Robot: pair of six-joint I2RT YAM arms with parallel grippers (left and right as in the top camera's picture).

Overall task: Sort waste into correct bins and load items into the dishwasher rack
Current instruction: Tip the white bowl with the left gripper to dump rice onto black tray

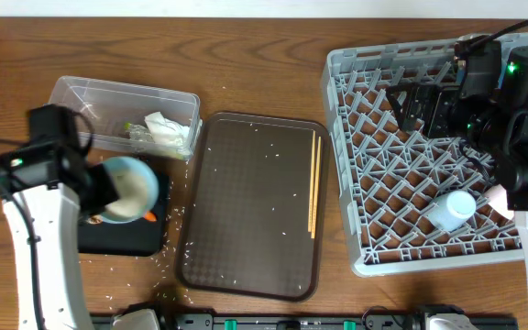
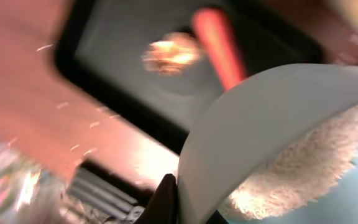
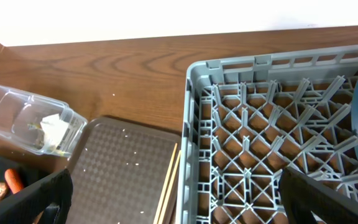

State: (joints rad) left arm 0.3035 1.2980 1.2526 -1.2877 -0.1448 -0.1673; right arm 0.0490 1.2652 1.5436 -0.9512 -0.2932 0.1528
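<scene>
The left gripper (image 1: 102, 191) was closed on the rim of the white bowl (image 1: 128, 186) and held it tilted high above the black tray (image 1: 122, 240), so the place that matters lay straight down from the hand, not sideways. In the left wrist view a patch of rice (image 2: 297, 168) clung to the bowl's inner wall. Below it the carrot piece (image 2: 219, 46) and the brown lump (image 2: 169, 55) lay close together on the tray floor. The bowl hung over the tray's far part, near the clear tub (image 1: 90, 101) (crumpled paper (image 1: 166, 128) was inside that one), so a slip could drop rice on the table. The rack (image 1: 342, 165) stood well apart to the right, across the brown serving tray (image 1: 246, 211) w/ chopsticks (image 1: 314, 183). The right gripper (image 1: 420, 105), jaws wide and holding nothing, hung over the rack's back part, so that arm was nearer to it. The rack's left side had approx. all of its pegs free.
</scene>
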